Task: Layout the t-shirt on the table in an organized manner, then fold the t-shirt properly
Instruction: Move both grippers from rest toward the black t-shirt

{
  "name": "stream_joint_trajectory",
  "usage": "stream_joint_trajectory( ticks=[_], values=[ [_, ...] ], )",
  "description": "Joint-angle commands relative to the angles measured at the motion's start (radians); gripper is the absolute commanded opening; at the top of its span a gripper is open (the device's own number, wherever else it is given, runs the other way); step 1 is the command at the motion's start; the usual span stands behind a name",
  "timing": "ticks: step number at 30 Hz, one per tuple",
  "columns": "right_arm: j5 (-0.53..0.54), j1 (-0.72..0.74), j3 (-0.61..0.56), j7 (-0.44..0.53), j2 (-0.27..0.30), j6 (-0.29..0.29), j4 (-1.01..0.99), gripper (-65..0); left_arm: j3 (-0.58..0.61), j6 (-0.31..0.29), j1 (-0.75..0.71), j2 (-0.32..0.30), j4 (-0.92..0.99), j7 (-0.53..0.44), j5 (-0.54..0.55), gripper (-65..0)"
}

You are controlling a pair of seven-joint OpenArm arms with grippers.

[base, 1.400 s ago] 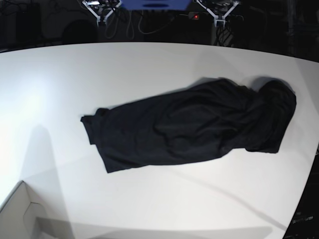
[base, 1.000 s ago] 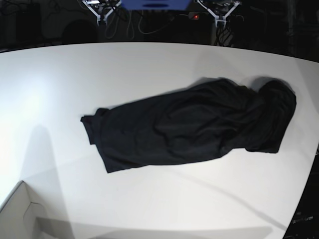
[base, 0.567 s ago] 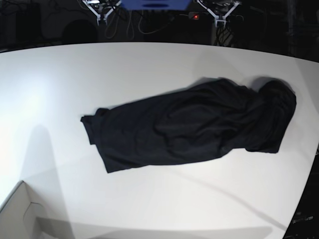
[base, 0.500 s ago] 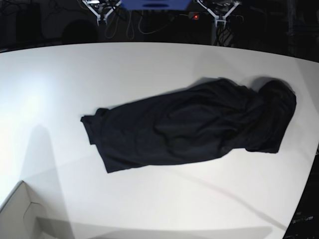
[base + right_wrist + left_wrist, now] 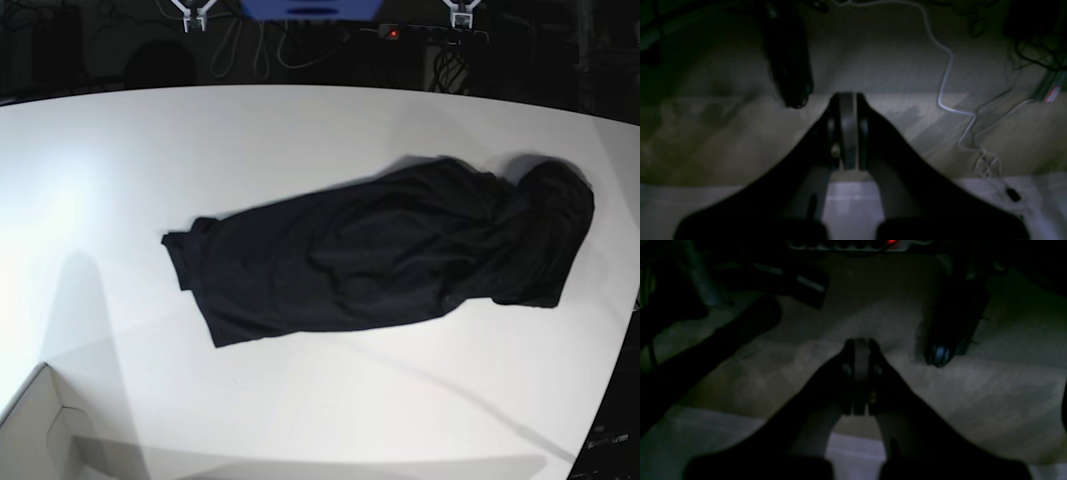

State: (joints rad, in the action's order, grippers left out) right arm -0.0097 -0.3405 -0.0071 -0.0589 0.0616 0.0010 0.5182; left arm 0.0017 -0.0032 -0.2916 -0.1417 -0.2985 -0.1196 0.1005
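Both arms risen toward top edge | left gripper (image 5: 860, 376), right gripper (image 5: 846, 131) closed, empty | t-shirt (image 5: 390, 255) crumpled on table (image 5: 300, 140)

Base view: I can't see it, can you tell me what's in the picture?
A black t-shirt lies crumpled in a long, slanted heap on a big white table, bunched thickest at its right end near the table's edge. A pale box pokes in at the bottom left corner. Behind the table it is dark, with cables, and nothing is touching the shirt.
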Motion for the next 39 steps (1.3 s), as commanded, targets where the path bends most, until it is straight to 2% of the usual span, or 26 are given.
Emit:
stream_joint_trajectory(
  ticks=[1,7,10,13,20,26,31,33,36,39],
  values=[
    [0.007,-0.047,0.0,0.008,0.011,0.006,0.052,-65.0,-0.001,-0.001,-0.034,-0.011,-0.054,-0.015,0.0,-64.9],
    [0.007,-0.271,0.005,0.006,0.033,0.006,0.429,-65.0,-0.001,0.004,-0.243,-0.048,-0.422,-0.013,0.0,-64.9],
    [0.009,-0.389,0.006,0.006,0.063,0.006,0.656,-65.0,-0.002,0.007,-0.357,-0.055,-0.646,-0.005,0.0,-64.9],
    [0.009,-0.492,0.009,0.006,0.076,0.006,0.859,-65.0,-0.01,0.007,-0.462,-0.08,-0.884,0.05,0.0,-64.9],
    [0.009,-0.645,0.011,0.006,0.145,0.006,1.235,-65.0,-0.108,0.007,-0.613,-0.078,-1.341,0.202,0.002,-64.9],
    [0.009,-0.716,0.054,-0.035,0.156,0.004,1.496,-65.0,-0.19,0.007,-0.674,-0.066,-1.536,0.215,0.012,-64.9],
    [0.009,-0.676,0.054,-0.032,0.152,0.004,1.52,-65.0,-0.351,-0.001,-0.671,-0.006,-1.613,0.22,0.175,-64.6],
    [0.009,-0.642,0.052,-0.037,0.14,0.003,1.52,-65.0,-0.394,-0.001,-0.647,-0.005,-1.609,0.229,0.239,-64.5],
    [0.009,-0.607,0.051,-0.034,0.091,0.003,1.52,-65.0,-0.435,-0.001,-0.578,-0.014,-1.616,0.355,0.302,-64.5],
    [0.009,-0.552,0.02,-0.037,0.08,0.001,1.52,-65.0,-0.535,-0.001,-0.49,-0.002,-1.632,0.536,0.351,-64.4]
  ],
)
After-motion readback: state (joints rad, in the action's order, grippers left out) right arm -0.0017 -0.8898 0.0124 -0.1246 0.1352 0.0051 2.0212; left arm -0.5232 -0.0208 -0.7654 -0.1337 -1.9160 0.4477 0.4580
